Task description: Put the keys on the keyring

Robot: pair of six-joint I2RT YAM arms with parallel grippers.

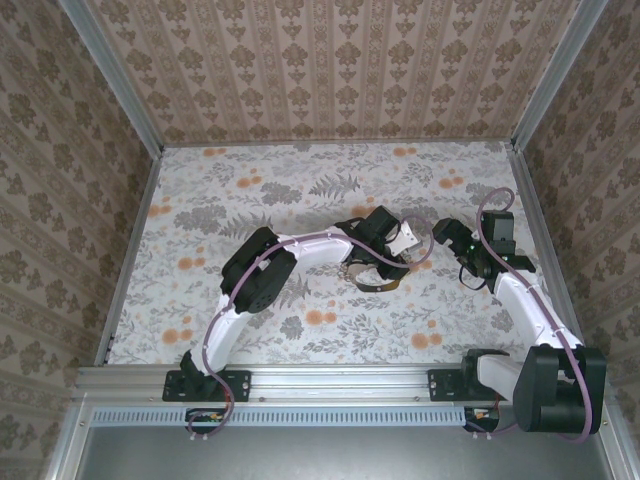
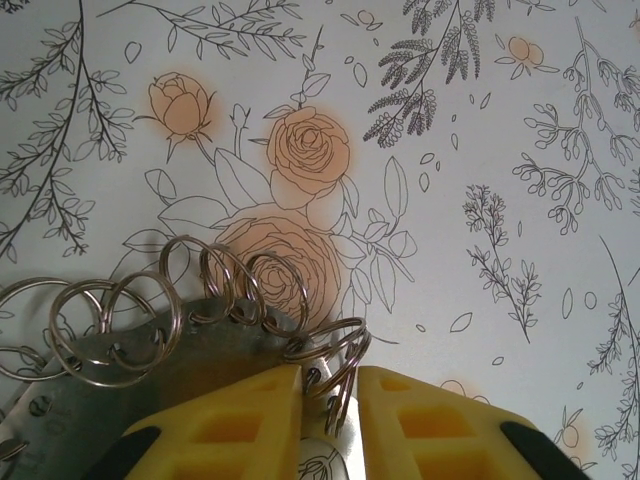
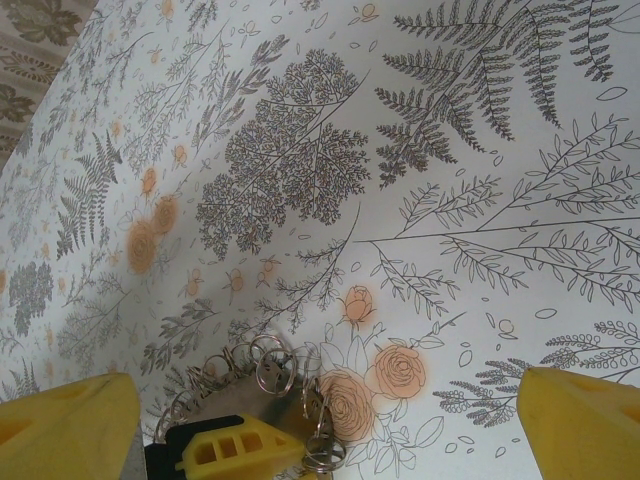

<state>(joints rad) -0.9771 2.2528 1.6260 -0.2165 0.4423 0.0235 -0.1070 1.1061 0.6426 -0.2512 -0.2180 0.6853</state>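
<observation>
I'm worrying the thin split ring [image 2: 338, 372] on the keyring [image 2: 210, 335], between my nearly-closed left fingers [image 2: 250, 425] (grip unclear), may twist out sideways; right fingers [image 3: 60, 430] are gaping wide.

Up close, the left gripper [image 2: 330, 400] wears chunky yellow fingers [image 2: 240, 430], moulded with square recessed pockets and black at their outer corners, and the right gripper [image 3: 328, 400] shows the same yellow. Behind the fingers, the left arm [image 1: 300, 245] and right arm [image 1: 535, 310] are white shells between black joint housings, each trailing a purple cable [image 1: 212, 340].
</observation>
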